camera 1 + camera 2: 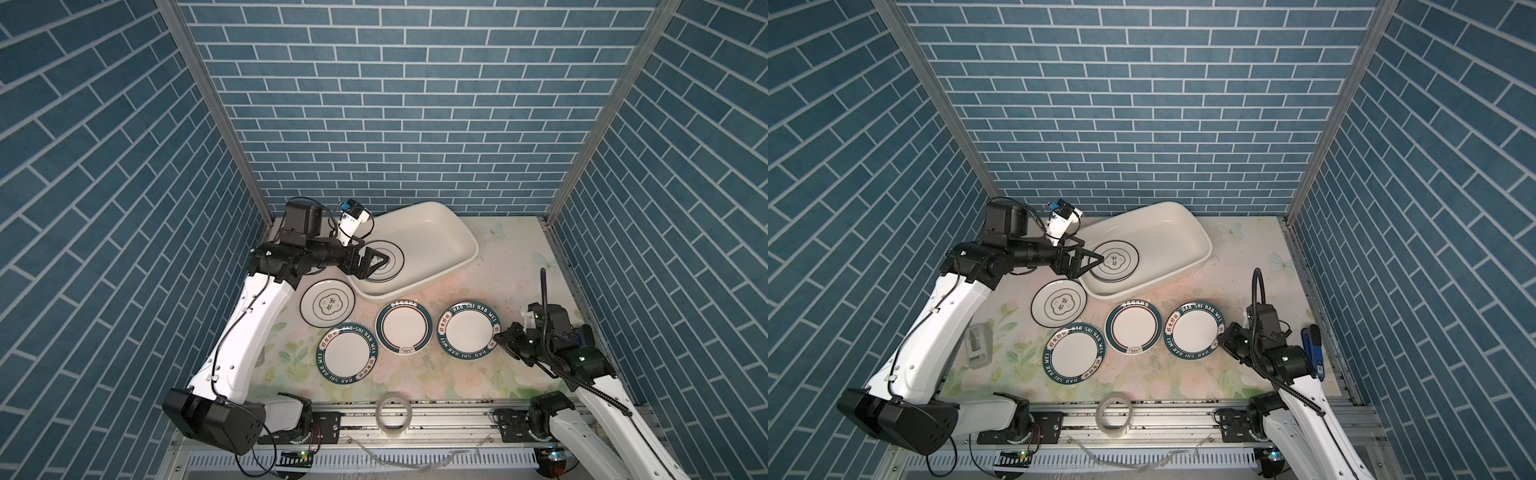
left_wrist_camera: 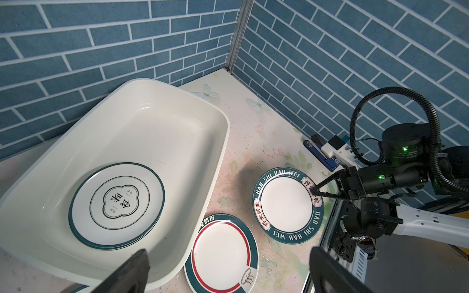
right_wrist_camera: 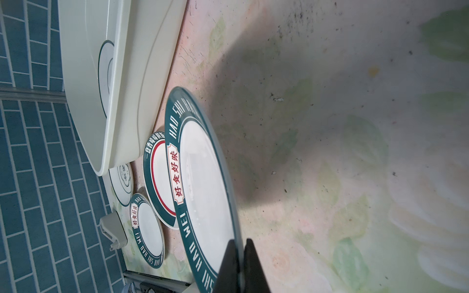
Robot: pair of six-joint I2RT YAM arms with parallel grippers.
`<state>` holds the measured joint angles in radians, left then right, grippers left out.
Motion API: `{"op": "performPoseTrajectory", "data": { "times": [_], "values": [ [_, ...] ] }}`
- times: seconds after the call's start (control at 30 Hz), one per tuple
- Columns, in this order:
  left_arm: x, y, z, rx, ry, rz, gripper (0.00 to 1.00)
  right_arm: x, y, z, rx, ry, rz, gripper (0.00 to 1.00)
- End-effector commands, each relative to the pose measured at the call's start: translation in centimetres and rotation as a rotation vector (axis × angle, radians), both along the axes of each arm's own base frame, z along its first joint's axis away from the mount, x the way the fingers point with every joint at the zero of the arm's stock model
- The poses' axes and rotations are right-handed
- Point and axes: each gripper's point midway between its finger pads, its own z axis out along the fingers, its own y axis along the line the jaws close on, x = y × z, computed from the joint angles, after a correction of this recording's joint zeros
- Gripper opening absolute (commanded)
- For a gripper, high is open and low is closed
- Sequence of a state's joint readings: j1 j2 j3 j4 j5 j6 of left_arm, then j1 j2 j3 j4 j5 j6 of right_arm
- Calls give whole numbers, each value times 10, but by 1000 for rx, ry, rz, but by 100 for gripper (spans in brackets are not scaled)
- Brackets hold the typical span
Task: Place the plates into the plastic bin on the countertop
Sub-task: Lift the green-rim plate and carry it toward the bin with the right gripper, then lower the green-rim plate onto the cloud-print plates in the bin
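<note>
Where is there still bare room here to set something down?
Bare: the countertop corner with butterflies, between the plastic bin and the side wall; the bin's far half, beyond its stacked plates; the strip between the lettered plates and the tape roll. Crowded: in front of the bin, four plates nearly rim to rim.

A tally by kind

One plastic bin (image 1: 436, 235). Four plates outside it: two green-lettered, the left lettered plate (image 1: 349, 352) and the right lettered plate (image 1: 469, 329); one red-ringed plate (image 1: 403, 327); one emblem plate (image 1: 328, 306). Inside, a stack (image 1: 1115, 261), its count unclear. One tape roll (image 1: 392, 413).
</note>
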<state>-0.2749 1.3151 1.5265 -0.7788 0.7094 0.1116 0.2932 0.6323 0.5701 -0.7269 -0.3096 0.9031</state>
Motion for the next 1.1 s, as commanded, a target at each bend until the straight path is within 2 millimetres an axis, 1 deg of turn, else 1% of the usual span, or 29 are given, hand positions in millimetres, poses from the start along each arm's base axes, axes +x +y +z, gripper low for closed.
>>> {"op": "performPoseTrajectory", "data": {
  "times": [0.0,0.17,0.23,0.43,0.53,0.63,0.73,0.83,1.0,1.07],
  "values": [
    [3,-1,6,9,-11,7,100,4,0,21,-14,-56,31,0],
    [8,3,4,28,-10,31,100,3,2,39,-22,-73,62,0],
    [10,7,3,42,-13,53,99,5,4,47,-24,-83,78,0],
    [18,26,6,40,-9,139,99,26,14,78,-24,-125,131,0],
    [23,39,9,30,-15,194,100,43,21,95,-19,-160,152,0],
    [28,49,14,0,-10,238,99,61,30,106,-2,-175,166,0],
    [27,57,20,6,-32,260,99,82,40,116,21,-193,183,0],
    [25,62,25,7,-53,272,100,102,49,125,36,-207,191,0],
    [23,64,33,-23,-57,261,100,132,62,137,58,-226,209,0],
    [24,65,32,-32,-50,265,99,145,68,140,68,-234,218,0]
  ]
}}
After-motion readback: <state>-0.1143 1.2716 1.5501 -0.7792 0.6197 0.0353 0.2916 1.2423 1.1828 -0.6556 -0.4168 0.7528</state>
